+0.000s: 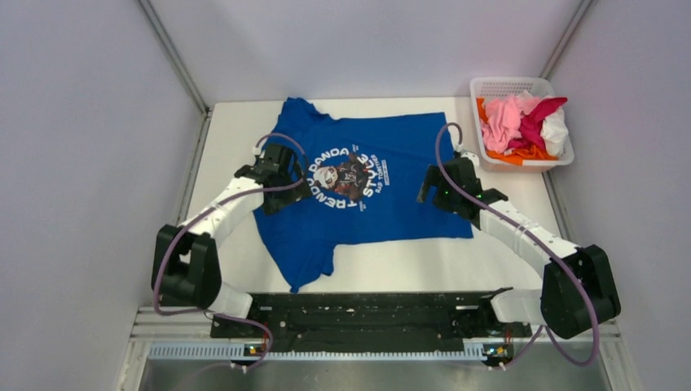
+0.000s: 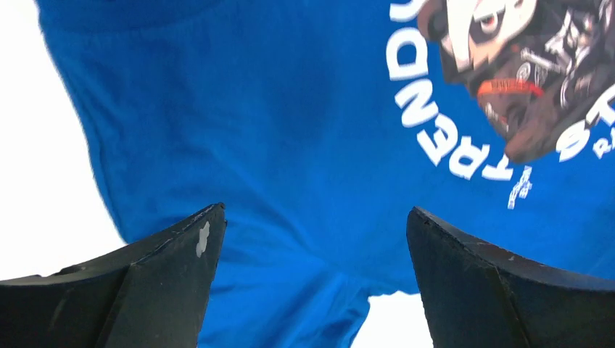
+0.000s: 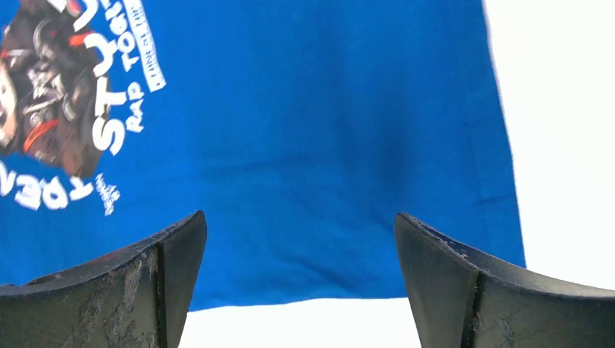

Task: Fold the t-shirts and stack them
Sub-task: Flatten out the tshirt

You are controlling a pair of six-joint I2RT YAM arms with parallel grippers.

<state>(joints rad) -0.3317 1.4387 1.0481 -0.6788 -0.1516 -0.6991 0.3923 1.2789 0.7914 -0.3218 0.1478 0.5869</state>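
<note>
With the blue t-shirt (image 1: 407, 213) lying flat, print up, on the counter (image 1: 236, 130), and the left pincer (image 2: 315, 214) and right pincer (image 3: 299, 217) both wide open and empty above it, an uneven or shallow grasp would likely drag the cloth and skew the fold.

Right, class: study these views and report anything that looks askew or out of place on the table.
The blue t-shirt lies spread out but turned sideways, slightly skewed to the edges of the table. The other shirts sit crumpled in the mesh basket.
</note>
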